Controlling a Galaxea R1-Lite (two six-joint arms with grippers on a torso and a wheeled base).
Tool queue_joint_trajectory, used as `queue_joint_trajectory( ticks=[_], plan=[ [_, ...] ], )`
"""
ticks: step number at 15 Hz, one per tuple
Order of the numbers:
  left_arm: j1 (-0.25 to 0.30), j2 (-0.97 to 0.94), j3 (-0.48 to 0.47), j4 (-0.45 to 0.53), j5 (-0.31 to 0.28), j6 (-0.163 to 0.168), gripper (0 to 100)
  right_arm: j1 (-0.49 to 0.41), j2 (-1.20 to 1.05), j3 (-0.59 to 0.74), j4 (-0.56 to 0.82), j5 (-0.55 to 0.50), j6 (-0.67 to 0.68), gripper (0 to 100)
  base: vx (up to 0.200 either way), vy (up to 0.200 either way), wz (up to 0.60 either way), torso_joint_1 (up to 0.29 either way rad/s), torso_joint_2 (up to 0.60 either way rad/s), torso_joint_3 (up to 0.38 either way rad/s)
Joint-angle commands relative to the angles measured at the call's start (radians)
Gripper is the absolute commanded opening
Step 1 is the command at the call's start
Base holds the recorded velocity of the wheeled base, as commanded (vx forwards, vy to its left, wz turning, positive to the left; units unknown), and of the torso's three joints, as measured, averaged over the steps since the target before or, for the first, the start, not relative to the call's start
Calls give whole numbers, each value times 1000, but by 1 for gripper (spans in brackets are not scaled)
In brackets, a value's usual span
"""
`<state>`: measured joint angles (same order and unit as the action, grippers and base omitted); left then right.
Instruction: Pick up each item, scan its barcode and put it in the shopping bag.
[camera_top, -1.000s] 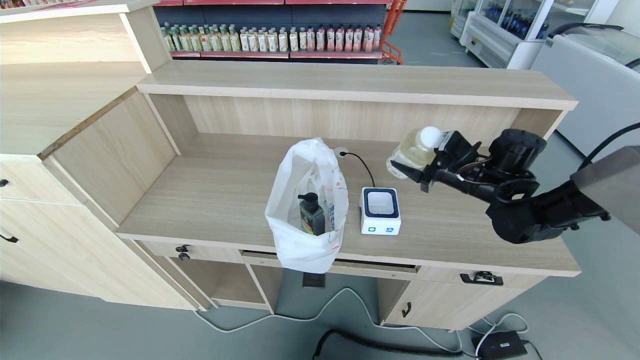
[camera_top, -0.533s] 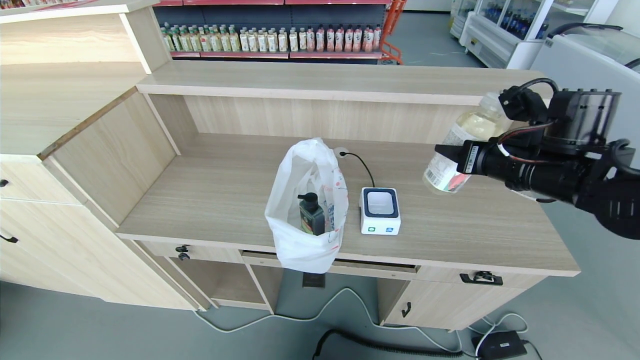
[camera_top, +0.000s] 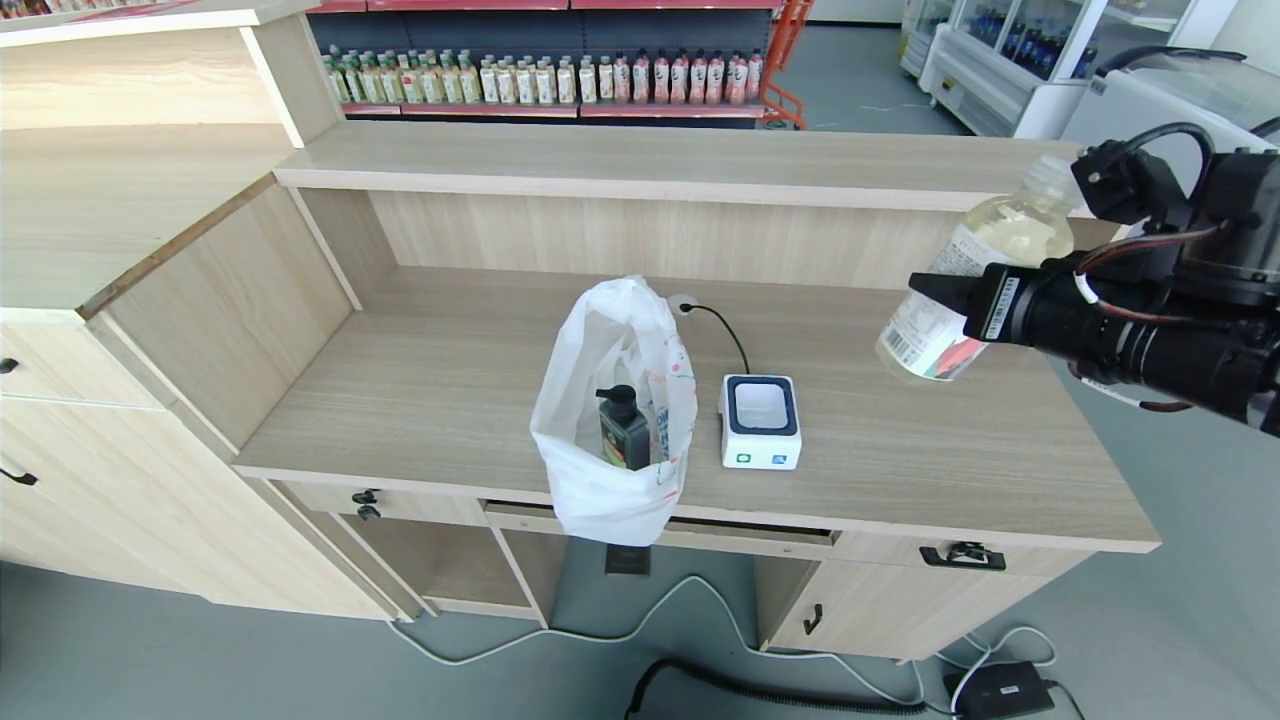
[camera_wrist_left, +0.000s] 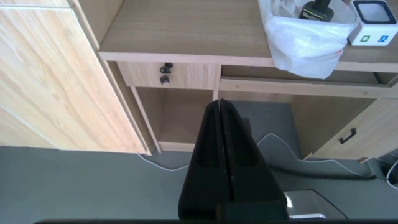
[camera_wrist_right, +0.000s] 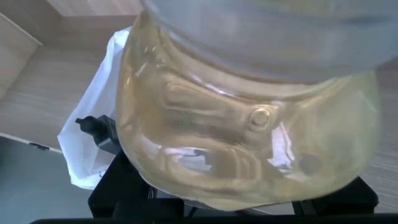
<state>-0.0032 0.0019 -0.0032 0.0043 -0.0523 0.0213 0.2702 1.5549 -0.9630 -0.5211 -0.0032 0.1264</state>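
A bottle (camera_top: 1003, 232) of pale liquid is held clamped in the right gripper (camera_top: 945, 296) at the frame's right, its barcode judged due next over the scanner (camera_top: 760, 421) at centre.

The bottle (camera_top: 1005, 235) at the frame's right holds pale yellow liquid, its label white with a red patch. The shopping bag (camera_top: 600, 480) is white with red print. The scanner (camera_top: 760, 422) is white with a dark-blue frame.

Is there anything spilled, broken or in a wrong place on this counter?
Nothing looks spilled or damaged. The shopping bag sags over the counter's front edge. The bottle is tilted in the air, but the right gripper holds it.
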Motion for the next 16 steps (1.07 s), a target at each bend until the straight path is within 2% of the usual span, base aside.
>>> queue_joint_trajectory(
  ticks=[1, 4, 8, 12, 16],
  plan=[
    [0, 0, 0, 0, 0, 0, 0, -13, -9, -30, 26, 2, -2, 0, 0, 0, 0, 0, 0, 0],
    [0, 1, 0, 0, 2, -1, 0, -13, 7, -76, 61, 2, -1, 0, 0, 200, 0, 1, -1, 2],
    [0, 0, 0, 0, 0, -1, 0, -14, 25, -68, 58, 0, -1, 0, 0, 200, 0, 6, 0, 0],
    [0, 0, 0, 0, 0, 0, 0, -26, 123, -112, 47, 8, -2, 0, 0, 200, 0, 1, 4, 5],
    [0, 0, 0, 0, 2, 0, 0, -28, 335, -206, -36, 81, -122, 0, 0, 0, 0, 0, 0, 0]
  ],
)
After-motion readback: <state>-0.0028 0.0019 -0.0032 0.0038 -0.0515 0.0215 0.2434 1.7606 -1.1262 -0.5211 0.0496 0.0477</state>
